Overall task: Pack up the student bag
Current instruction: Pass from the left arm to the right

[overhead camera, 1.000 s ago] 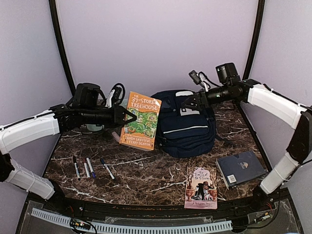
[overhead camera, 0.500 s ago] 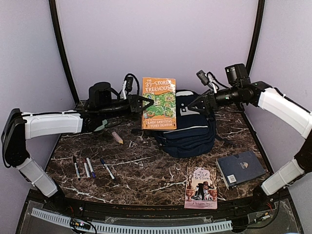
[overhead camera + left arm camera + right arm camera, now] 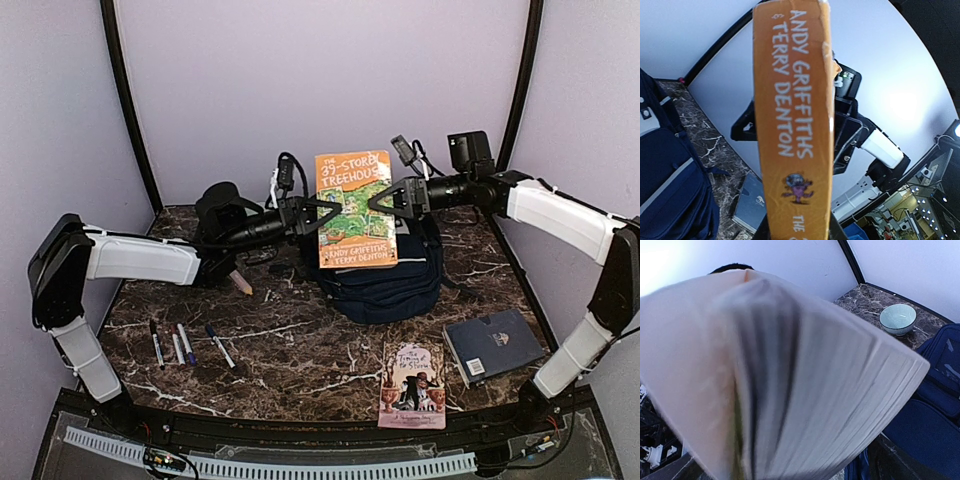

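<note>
My left pincer (image 3: 330,210) is clamped on the spine of the orange book (image 3: 355,210) and holds it upright in the air, cover facing the near edge. In the left wrist view the spine (image 3: 792,115) runs straight up between the fingers, so the grip looks square rather than skewed. My right pincer (image 3: 378,200) sits at the opposite, page side of the book. Its wrist view is filled with blurred page edges (image 3: 790,380), but the pincer is open, so it is not gripping, just close by.

The bag (image 3: 385,285) lies flat on the surface (image 3: 300,360) near the middle of the far edge, slightly toward the right, directly under the book and apart from both pincers. The book hides the bag's far end, so I cannot see whether a pocket is open there.

I judge the step in hand to be passing this book from my left pincer to my right. To do it well I would keep the left grip firm, close the right pincer on the page side, and let go with the left only once the right holds the book firmly. A bowl (image 3: 898,318) stands by the far left corner, well clear of the handover.
</note>
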### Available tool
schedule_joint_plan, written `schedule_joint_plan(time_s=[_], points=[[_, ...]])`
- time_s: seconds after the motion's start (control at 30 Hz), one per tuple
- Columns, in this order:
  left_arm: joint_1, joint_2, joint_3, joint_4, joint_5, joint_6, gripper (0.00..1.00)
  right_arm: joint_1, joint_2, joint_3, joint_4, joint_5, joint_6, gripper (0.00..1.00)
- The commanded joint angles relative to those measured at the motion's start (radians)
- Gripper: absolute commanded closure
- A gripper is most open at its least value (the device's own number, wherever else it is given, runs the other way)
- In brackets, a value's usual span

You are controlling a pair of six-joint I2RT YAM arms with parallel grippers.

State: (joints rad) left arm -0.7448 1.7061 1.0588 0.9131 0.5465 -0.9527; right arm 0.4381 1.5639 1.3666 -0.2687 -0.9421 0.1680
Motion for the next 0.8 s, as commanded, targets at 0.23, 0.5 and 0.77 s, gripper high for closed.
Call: schedule_joint_plan(time_s=[0.23,0.5,0.77], points=[[-0.004,0.017,0.020,0.241,0.036,-0.097,1.00,0.001,-0.016,-0.112,0.232,-0.176,0.180,0.27],[-0.004,0.026,0.013,0.217,0.010,-0.094,1.00,-0.001,-0.097,-0.180,0.348,-0.167,0.280,0.55],[-0.005,0.044,0.023,0.185,0.007,-0.092,1.00,-0.003,-0.095,-0.180,0.383,-0.150,0.332,0.75]])
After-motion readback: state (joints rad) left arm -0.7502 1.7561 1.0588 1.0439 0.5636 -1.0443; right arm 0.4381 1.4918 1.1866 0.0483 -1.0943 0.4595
